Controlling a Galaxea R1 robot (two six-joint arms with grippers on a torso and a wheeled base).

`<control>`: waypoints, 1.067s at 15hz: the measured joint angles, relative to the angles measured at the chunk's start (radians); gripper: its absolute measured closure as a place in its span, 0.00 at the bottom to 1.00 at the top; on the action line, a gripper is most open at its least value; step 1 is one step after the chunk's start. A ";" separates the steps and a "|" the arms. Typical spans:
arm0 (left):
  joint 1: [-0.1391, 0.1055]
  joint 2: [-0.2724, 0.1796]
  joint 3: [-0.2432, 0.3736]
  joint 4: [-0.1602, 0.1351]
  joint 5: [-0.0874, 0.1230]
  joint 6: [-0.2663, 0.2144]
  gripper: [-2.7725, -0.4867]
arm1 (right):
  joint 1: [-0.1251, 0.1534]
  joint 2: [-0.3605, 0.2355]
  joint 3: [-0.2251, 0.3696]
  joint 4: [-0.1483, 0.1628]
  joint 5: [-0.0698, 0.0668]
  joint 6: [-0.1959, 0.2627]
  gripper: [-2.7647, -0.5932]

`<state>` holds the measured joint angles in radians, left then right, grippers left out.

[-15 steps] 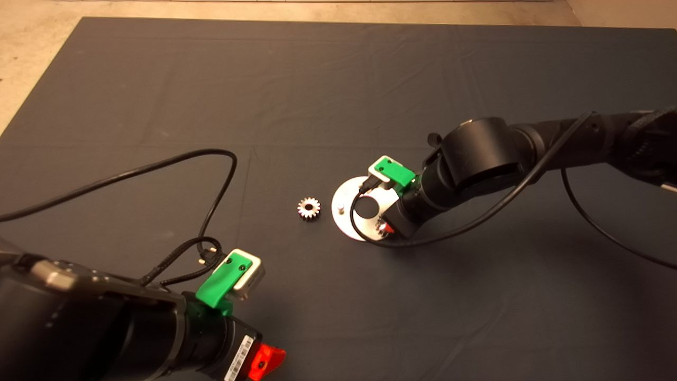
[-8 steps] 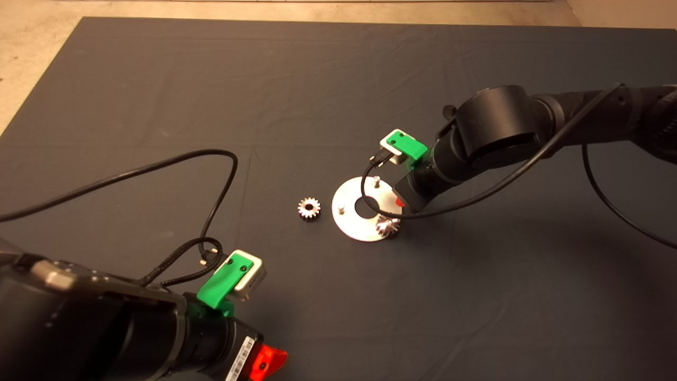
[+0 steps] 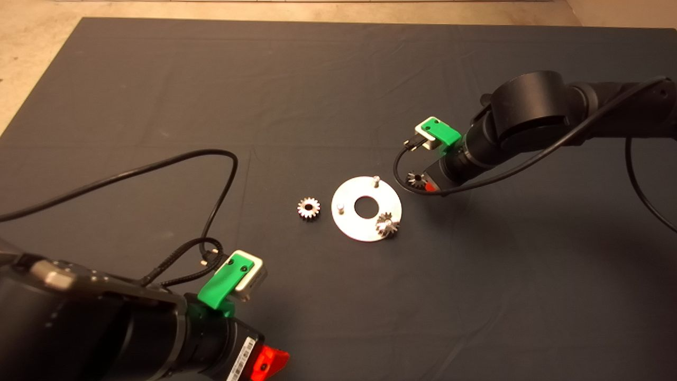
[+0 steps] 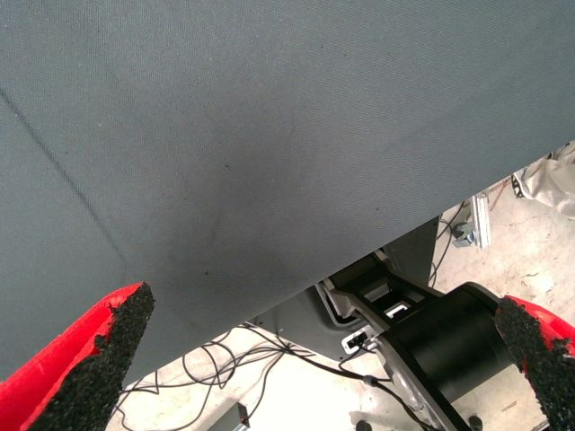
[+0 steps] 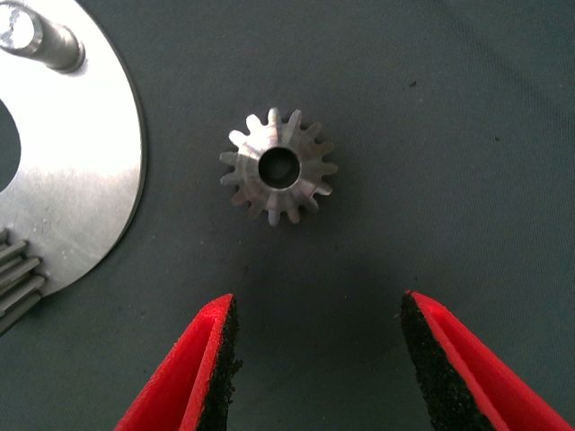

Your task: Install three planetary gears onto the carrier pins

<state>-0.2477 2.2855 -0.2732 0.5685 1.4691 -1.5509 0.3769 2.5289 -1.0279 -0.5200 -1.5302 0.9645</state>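
From the head view, a flat round silver metal disc (image 3: 366, 208) with a large central hole lies on the dark grey mat (image 3: 317, 95) covering the tabletop. One small shiny steel toothed gear (image 3: 387, 225) sits on the short silver upright pin at the disc's near right rim. Two other pins stand bare: one at the far rim (image 3: 375, 181), one at the left (image 3: 341, 208). A second steel gear (image 3: 308, 207) lies flat on the mat just left of the disc, apart from it. A third steel gear (image 3: 417, 180) lies on the mat just beyond the disc's right edge, right under the right tool (image 3: 429, 184), whose black arm reaches in from the right. The left tool (image 3: 267, 362) waits at the lower left edge, well apart from the disc, with a black cable (image 3: 174, 159) looping across the mat behind it.

In the left wrist view, the left tool's red fingers with black pads (image 4: 108, 355) stand spread wide apart, holding nothing, over bare mat and the floor beyond its edge.

In the right wrist view, the right tool (image 5: 314, 364) hangs with its fingers (image 5: 216, 359) apart and empty, near the third gear (image 5: 278, 167) but not touching it. This gear lies flat, centre hole up, just beside the disc's rim (image 5: 99, 180). A bare pin (image 5: 40, 40) stands on the disc, and the teeth of the mounted gear (image 5: 13, 278) show at the picture's edge.
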 joint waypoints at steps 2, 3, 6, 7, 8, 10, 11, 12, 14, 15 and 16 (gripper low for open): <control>0.000 0.000 0.000 0.000 0.000 0.000 0.00 | 0.000 0.000 -0.021 0.000 0.000 -0.003 0.66; 0.000 0.000 0.000 0.000 -0.001 0.000 0.00 | 0.000 -0.003 -0.029 0.000 0.001 -0.003 0.61; 0.000 0.002 0.000 0.000 -0.003 0.000 0.00 | -0.003 -0.011 -0.049 0.000 0.000 -0.003 0.59; 0.000 0.002 0.000 0.000 -0.005 0.000 0.00 | -0.007 -0.011 -0.055 0.000 0.000 -0.003 0.53; 0.000 0.002 0.000 0.000 -0.005 0.000 0.00 | -0.013 -0.011 -0.060 0.000 0.000 -0.003 0.52; 0.000 0.002 0.000 0.000 -0.006 0.000 0.00 | -0.030 -0.010 -0.064 0.000 0.000 -0.003 0.52; 0.000 0.002 0.000 0.000 -0.006 0.000 0.00 | -0.039 -0.010 -0.064 0.000 0.000 -0.003 0.52; 0.000 0.002 0.000 0.000 -0.006 0.000 0.00 | -0.045 -0.008 -0.065 0.000 0.000 -0.003 0.52; 0.000 0.002 0.000 0.000 -0.007 0.000 0.00 | -0.051 -0.005 -0.065 0.000 0.016 -0.002 0.52; 0.000 0.002 0.000 0.000 -0.007 0.000 0.00 | -0.053 -0.001 -0.066 0.000 0.042 -0.001 0.52; 0.000 0.002 0.000 0.000 -0.007 0.000 0.00 | -0.053 0.007 -0.066 0.000 0.051 0.001 0.52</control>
<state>-0.2477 2.2879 -0.2732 0.5685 1.4623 -1.5509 0.3240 2.5357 -1.0943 -0.5200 -1.4788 0.9660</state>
